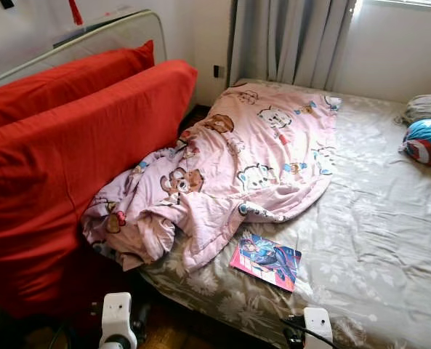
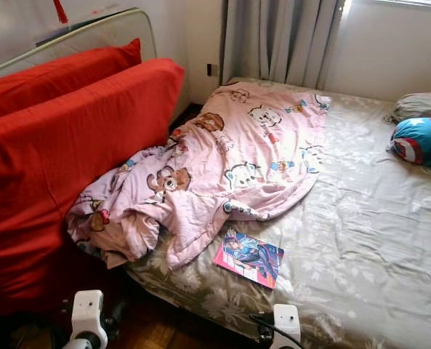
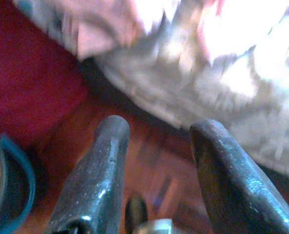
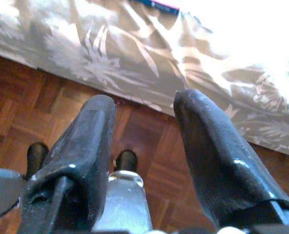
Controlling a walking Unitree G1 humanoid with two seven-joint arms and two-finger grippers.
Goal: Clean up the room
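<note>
A crumpled pink cartoon-print blanket [image 1: 230, 167] lies across the left half of the bed [image 1: 389, 240] and hangs over its near left corner. A comic book [image 1: 266, 259] rests on the grey floral sheet near the front edge. My left gripper [image 3: 156, 129] is open, low over the wooden floor beside the bed corner. My right gripper [image 4: 144, 105] is open too, held above the parquet just in front of the bed's edge. The white wrists of both arms, left [image 1: 118, 320] and right [image 1: 317, 325], show at the bottom of the eye views.
Two big red cushions [image 1: 62, 167] lean against a mattress at the left, close to the bed. A blue-and-red round pillow [image 1: 427, 142] and a grey pillow [image 1: 426, 107] lie at the far right. Curtains [image 1: 291, 40] hang behind the bed. A dark, teal-rimmed object [image 3: 8, 185] sits on the floor.
</note>
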